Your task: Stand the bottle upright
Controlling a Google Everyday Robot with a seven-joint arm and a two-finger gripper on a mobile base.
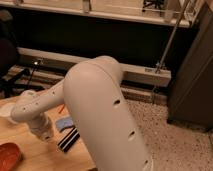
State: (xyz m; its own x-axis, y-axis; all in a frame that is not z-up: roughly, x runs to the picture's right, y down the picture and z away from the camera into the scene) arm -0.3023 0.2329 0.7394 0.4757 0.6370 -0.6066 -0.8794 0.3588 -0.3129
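Note:
The bottle is hidden or out of view; I cannot see it on the table. My white arm (100, 110) fills the middle of the camera view and reaches left and down over the wooden table (30, 160). My gripper (44, 134) is at the arm's lower left end, low over the table, just left of a black block with white stripes (69, 139).
A white paper cup (5, 111) stands at the table's left edge. A red-orange object (9, 155) lies at the lower left. A small blue item (64, 123) lies by the striped block. Speckled floor (170, 140) and a dark cabinet (192, 65) are to the right.

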